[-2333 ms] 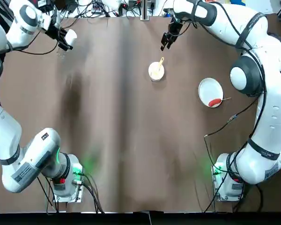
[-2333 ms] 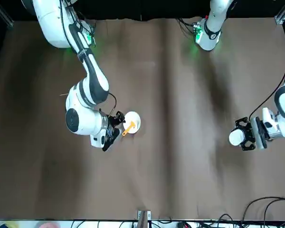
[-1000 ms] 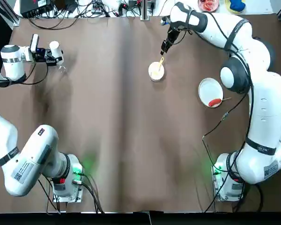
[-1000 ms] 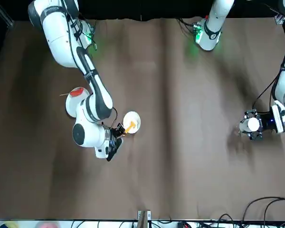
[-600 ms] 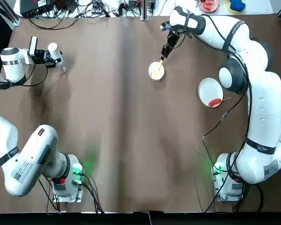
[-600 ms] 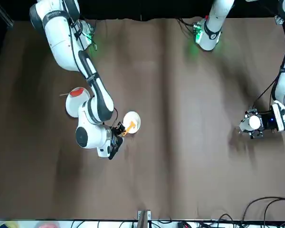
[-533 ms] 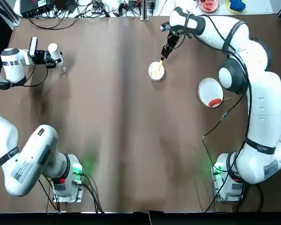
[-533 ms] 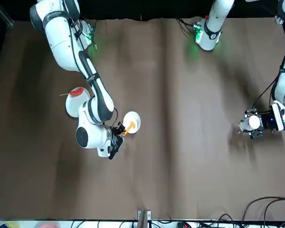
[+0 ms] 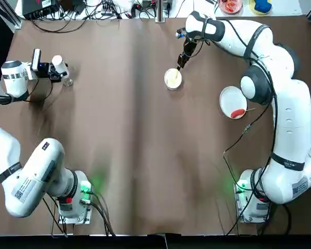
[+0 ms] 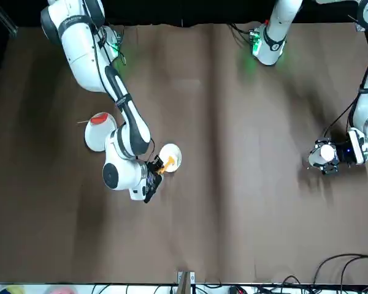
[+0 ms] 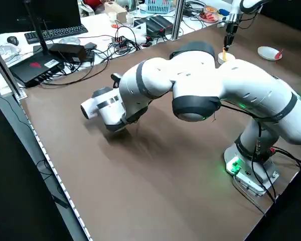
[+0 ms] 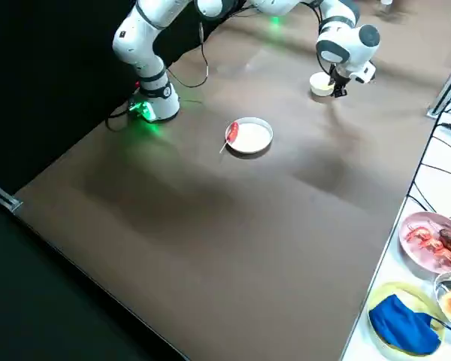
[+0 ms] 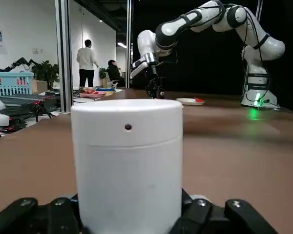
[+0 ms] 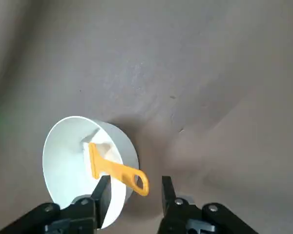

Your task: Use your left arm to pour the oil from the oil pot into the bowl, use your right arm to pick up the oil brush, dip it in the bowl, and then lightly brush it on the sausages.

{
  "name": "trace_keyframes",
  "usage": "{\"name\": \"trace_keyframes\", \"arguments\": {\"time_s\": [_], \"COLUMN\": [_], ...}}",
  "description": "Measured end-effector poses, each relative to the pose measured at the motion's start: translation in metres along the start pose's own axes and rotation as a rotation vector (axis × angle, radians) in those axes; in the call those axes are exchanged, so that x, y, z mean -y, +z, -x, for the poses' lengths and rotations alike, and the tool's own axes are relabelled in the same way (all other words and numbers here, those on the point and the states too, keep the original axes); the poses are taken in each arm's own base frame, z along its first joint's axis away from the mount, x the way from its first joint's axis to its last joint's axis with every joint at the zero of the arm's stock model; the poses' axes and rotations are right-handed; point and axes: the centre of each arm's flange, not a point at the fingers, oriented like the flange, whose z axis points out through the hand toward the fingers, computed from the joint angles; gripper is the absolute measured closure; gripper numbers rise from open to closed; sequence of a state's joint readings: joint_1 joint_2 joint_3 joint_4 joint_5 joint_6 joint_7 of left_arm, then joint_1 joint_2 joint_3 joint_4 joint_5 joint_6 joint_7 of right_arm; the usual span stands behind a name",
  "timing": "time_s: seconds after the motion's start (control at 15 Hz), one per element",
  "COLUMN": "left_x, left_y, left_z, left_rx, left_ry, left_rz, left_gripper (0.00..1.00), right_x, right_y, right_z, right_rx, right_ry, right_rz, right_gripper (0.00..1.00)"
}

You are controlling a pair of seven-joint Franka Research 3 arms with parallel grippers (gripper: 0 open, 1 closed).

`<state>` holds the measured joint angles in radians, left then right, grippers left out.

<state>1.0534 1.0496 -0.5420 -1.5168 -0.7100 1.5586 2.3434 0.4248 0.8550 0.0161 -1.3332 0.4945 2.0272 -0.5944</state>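
Yellow-orange oil brush [image 14: 118, 170] in a white bowl [image 14: 83, 161], right hand [image 14: 137, 187] half open beside its handle.

"Is there any writing I could read here?"

"None that can be made out. A white label sits on a black box at the table's far side, and another on the left arm, but the print on both is too small to tell."
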Motion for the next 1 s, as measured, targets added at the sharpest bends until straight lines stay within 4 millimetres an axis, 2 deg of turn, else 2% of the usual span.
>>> {"name": "trace_keyframes", "arguments": {"time_s": [0.27,0.33,0.4,0.47,0.53,1.0], "left_x": [0.000,-0.001,-0.002,-0.003,-0.003,-0.009], "left_y": [0.000,-0.001,-0.002,-0.003,-0.004,-0.017], "left_z": [0.001,0.001,0.002,0.003,0.004,0.011], "left_rx": [-0.003,-0.004,-0.004,-0.003,-0.002,0.011], "left_ry": [-0.002,-0.003,-0.005,-0.007,-0.009,-0.022], "left_rz": [-0.001,0.000,0.000,-0.002,-0.004,-0.022], "left_gripper": [0.44,0.41,0.41,0.35,0.28,0.23], "right_x": [0.002,0.002,0.002,0.002,0.002,0.007], "right_y": [0.001,0.001,0.001,0.001,0.001,0.004], "right_z": [-0.001,-0.001,-0.001,-0.001,-0.001,-0.002], "right_rx": [0.001,0.001,0.001,0.001,0.002,0.004], "right_ry": [-0.003,-0.003,-0.003,-0.004,-0.005,-0.012], "right_rz": [0.000,0.000,0.000,0.000,0.000,0.000], "right_gripper": [0.54,0.63,0.65,0.67,0.67,0.67]}}
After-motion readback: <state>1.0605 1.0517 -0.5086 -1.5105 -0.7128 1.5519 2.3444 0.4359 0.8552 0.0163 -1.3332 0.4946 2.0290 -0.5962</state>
